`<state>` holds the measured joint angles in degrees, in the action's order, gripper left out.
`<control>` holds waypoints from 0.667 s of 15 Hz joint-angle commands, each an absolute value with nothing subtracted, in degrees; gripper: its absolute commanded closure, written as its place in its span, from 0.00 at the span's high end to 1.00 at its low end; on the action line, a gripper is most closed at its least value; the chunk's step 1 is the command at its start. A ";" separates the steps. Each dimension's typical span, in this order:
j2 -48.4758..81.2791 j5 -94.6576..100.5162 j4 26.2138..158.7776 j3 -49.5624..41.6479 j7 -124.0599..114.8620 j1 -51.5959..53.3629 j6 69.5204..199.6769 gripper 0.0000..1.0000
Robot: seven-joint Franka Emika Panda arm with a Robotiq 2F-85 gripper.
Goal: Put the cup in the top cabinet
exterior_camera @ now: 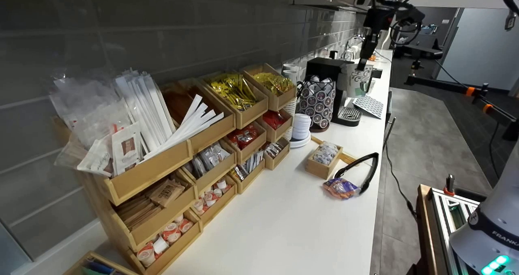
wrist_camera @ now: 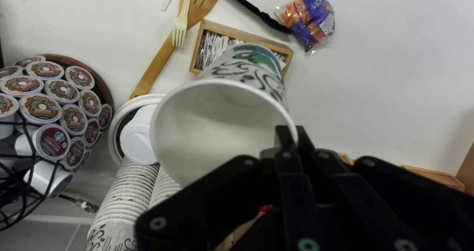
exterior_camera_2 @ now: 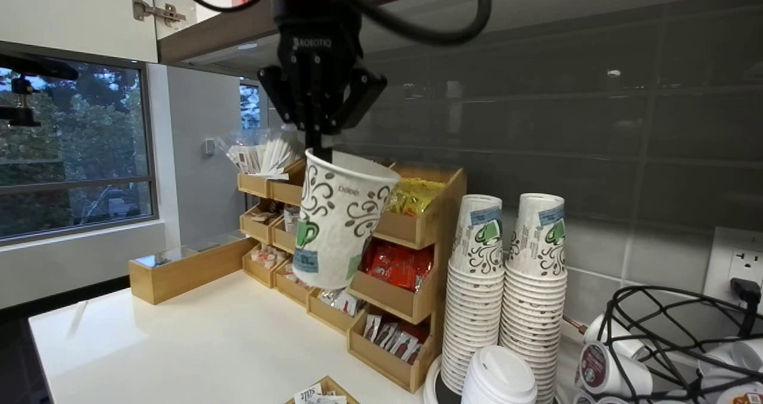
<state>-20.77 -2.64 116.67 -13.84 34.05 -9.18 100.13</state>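
Above the white counter (exterior_camera: pixel 284 230), the gripper (wrist_camera: pixel 295 135) pinches a tilted cup (exterior_camera_2: pixel 340 225) by its rim; in an exterior view, the near-left rack (exterior_camera: pixel 215 132) holds packets (exterior_camera: pixel 233 93), the far basket (exterior_camera: pixel 320 128) pods (exterior_camera: pixel 320 101).

Both exterior views, facing oppositely along the counter (exterior_camera: pixel 275 226), share the rack (exterior_camera: pixel 215 134); wrist view downward, close to the cup (wrist_camera: pixel 218 129), perhaps tilted.
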 commanded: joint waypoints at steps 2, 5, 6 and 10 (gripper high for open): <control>-21.40 -4.45 109.19 -16.41 36.95 -7.87 91.79 0.01; -21.33 -7.12 104.36 -17.39 36.64 -7.44 88.72 0.01; -21.14 -8.11 102.78 -17.56 36.25 -7.29 87.91 0.01; -21.47 -8.97 101.69 -17.15 35.70 -7.34 89.59 0.04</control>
